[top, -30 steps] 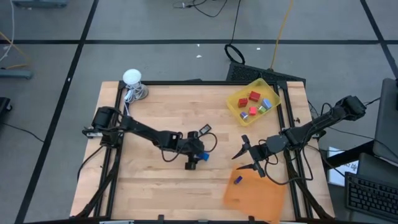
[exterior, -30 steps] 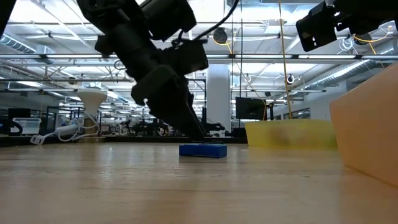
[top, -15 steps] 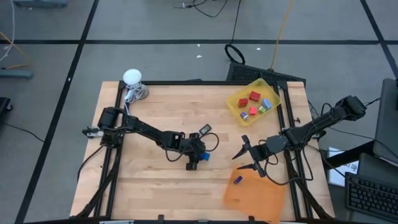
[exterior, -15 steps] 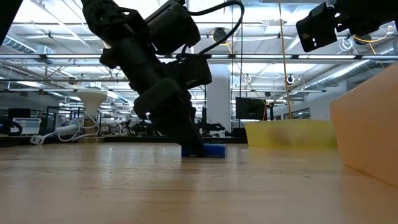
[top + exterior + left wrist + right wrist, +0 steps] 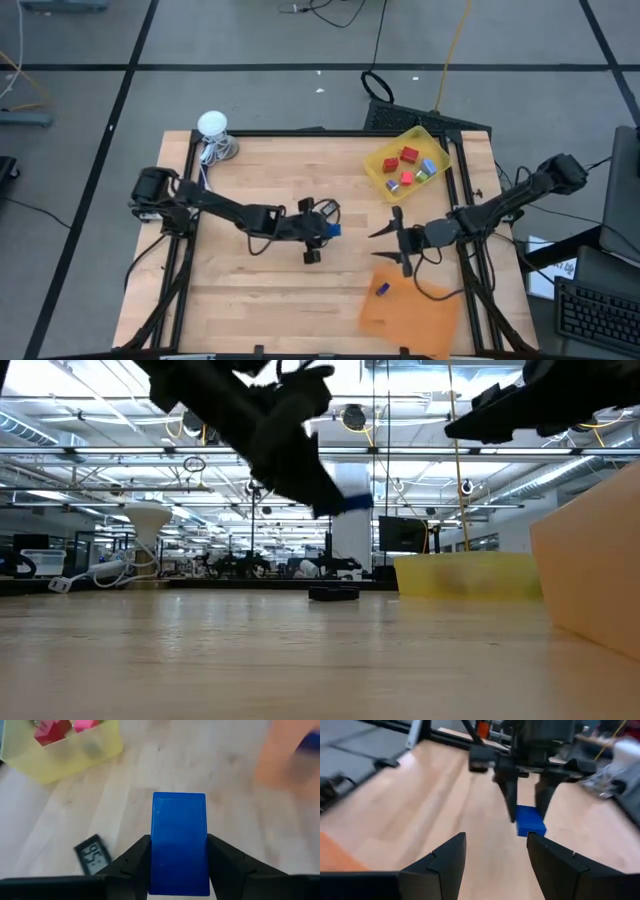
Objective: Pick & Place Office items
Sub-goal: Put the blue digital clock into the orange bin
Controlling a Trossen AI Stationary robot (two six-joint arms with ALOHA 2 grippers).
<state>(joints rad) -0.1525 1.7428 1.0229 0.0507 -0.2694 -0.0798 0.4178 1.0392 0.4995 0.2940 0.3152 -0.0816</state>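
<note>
My left gripper [image 5: 322,228] hangs above the middle of the table, shut on a flat dark blue block [image 5: 179,840] that also shows in the low view [image 5: 352,503]. My right gripper [image 5: 396,245] stands open at the table's right, between the yellow tray [image 5: 395,182] and the orange tray [image 5: 420,315], with nothing in it. The yellow tray holds red, pink and light blue pieces [image 5: 409,157]. A dark blue piece [image 5: 382,289] lies in the orange tray. A small black piece [image 5: 311,257] lies on the wood just beyond the left gripper. My left gripper pinches the blue block's two long sides [image 5: 156,865] between its two fingers [image 5: 134,861]. The fingers come slanting down from the table's left and lie along the block, whose far end sticks out ahead of them. The block is lifted clear of the table.
A white ball-shaped object [image 5: 212,125] with a cord stands at the table's far left corner. A small black piece with a display [image 5: 93,856] lies on the wood below the left gripper. Bare wood [image 5: 240,290] spreads over the near left.
My left gripper has taken hold of the blue block, which lay flat on the table, and has gone up with it, so the block now hangs clear of the wood. My right gripper has turned about its wrist in place and stays open.
</note>
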